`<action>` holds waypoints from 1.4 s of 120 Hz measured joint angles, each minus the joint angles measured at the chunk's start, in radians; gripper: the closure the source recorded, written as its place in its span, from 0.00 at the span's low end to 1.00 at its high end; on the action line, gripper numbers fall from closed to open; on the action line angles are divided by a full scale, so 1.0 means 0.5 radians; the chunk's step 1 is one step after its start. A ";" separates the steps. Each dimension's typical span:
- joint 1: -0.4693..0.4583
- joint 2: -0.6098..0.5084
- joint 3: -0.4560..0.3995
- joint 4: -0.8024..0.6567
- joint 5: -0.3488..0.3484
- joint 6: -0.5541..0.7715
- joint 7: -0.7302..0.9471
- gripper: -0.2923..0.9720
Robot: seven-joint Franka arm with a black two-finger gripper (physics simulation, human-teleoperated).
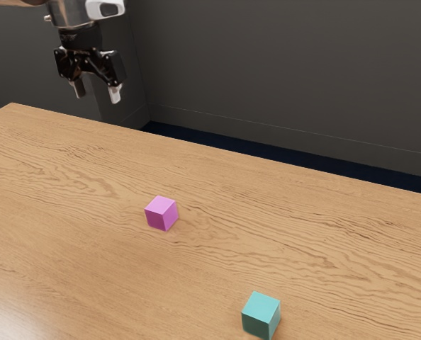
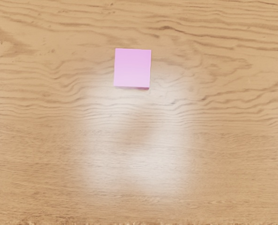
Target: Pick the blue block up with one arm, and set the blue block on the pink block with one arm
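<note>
A pink block [image 1: 161,212] rests on the wooden table [image 1: 69,184] near its middle. From above, the wrist view shows the same pink block [image 2: 132,68] as a flat square on the wood. A teal-blue block [image 1: 260,315] sits near the table's front edge, toward the exterior view's right of the pink one. My gripper [image 1: 96,92] hangs high over the table's far left part, well apart from both blocks. Its fingers stand open with nothing between them.
The wooden table top [image 2: 223,140] spreads wide around both blocks, with a bright glare patch on it under my hand. A dark grey wall [image 1: 302,64] stands behind the table's far edge.
</note>
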 joint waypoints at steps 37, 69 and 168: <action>0.134 0.002 -0.016 0.316 -0.003 -0.146 -0.030 0.23; 0.117 0.052 -0.102 0.521 0.004 -0.278 -0.067 0.23; 0.398 -0.286 -1.441 -1.398 -0.265 0.912 -0.210 0.23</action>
